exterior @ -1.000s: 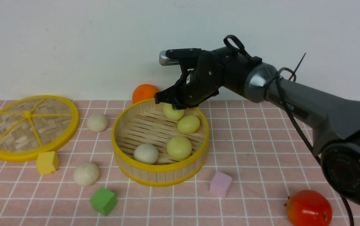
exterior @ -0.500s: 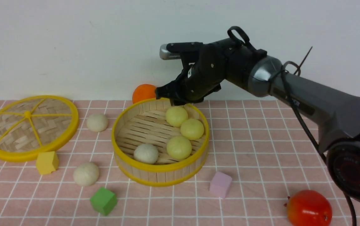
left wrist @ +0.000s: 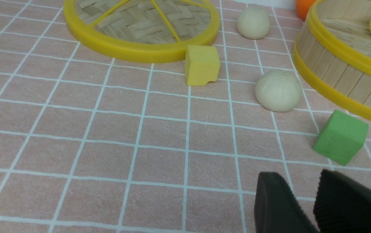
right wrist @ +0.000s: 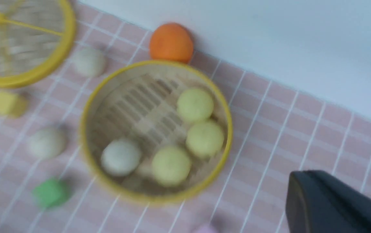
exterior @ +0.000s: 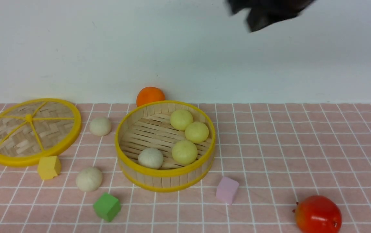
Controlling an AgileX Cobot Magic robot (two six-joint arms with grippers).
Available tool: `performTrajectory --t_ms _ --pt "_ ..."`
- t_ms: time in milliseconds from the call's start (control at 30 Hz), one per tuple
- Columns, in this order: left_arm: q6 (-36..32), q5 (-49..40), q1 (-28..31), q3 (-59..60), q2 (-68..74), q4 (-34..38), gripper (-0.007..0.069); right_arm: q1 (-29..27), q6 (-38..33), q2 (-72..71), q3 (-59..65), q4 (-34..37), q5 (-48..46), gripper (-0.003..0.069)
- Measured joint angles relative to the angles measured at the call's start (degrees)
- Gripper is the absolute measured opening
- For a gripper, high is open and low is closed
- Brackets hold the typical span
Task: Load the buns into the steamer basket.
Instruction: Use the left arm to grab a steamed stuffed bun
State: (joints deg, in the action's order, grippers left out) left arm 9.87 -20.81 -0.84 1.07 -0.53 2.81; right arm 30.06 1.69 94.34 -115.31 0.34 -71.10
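Round steamer basket with wooden slat wall and yellow rims [exterior: 164,183], at the middle of the pink gridded desk [exterior: 286,145]. Inside it lie three pale yellow dome-shaped buns [exterior: 196,132], touching in a row, and one off-white bun [exterior: 151,158]. Outside, on the desk to its left: a far off-white bun [exterior: 100,126] beside the flat woven yellow-spoked lid [exterior: 30,131], and a near off-white bun [exterior: 89,179] close to a yellow cube [exterior: 48,167] and a green cube [exterior: 106,206]. Left end effector [left wrist: 302,187]: fingers slightly apart, empty, low over the desk. Right end effector [right wrist: 298,194]: fingers together, empty, raised well above the desk, blurred.
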Motion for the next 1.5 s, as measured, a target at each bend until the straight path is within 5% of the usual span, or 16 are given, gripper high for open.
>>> performTrajectory --t_ms 400,833,1000,1267,1500 --pt "0.00 0.00 0.00 0.00 0.00 0.00 0.0240 0.00 1.21 -21.67 29.80 3.10 -0.84 -0.0006" --pt "0.00 0.00 0.00 0.00 0.00 0.00 0.0241 -0.64 -0.59 -25.76 34.35 2.36 -0.46 0.0000" --pt "0.00 0.00 0.00 0.00 0.00 0.00 0.0241 -8.36 -3.45 -36.41 43.19 2.43 10.84 0.0000" --pt "0.00 0.00 0.00 0.00 0.00 0.00 0.0241 -26.02 -4.28 -74.56 88.61 0.38 48.07 0.0004" --pt "0.00 0.00 0.00 0.00 0.00 0.00 0.0241 -33.46 -3.12 -93.86 114.98 0.62 54.15 0.0011"
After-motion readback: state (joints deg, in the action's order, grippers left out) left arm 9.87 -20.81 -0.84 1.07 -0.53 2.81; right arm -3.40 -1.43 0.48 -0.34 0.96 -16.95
